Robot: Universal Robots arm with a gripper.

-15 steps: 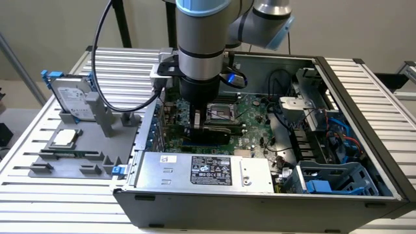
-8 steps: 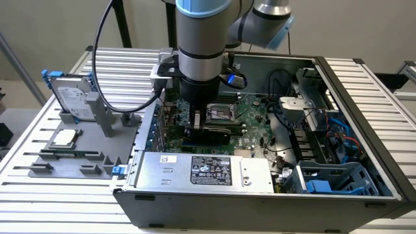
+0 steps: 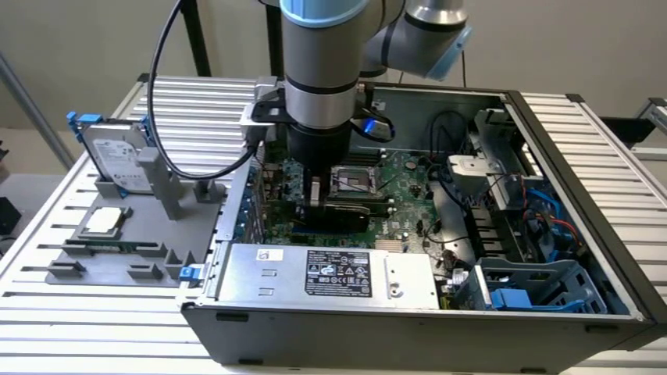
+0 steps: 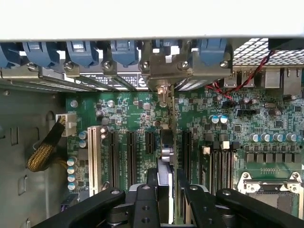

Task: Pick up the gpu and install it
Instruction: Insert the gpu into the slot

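Gripper clamped on gpu, card held edge-on, upright between fingers. Hovering low inside computer case, directly above motherboard expansion slots. Long axis parallel to slots, silver bracket toward rear case wall.

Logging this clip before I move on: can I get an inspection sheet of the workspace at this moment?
Surface: slatted metal table carrying an open computer case and a grey parts fixture.
Job's things: gpu held edge-on, upright over the motherboard slots, its metal bracket near the case's rear wall.
Clutter: hard drive in a blue frame standing in the fixture; square processor chip lying flat on it.
Grippers: gripper inside the case, fingers closed on the gpu.
Cables: black cable looping down beside the arm; braided yellow bundle at the board edge.
Surroundings: plain wall behind; frame posts and some equipment at the edges.
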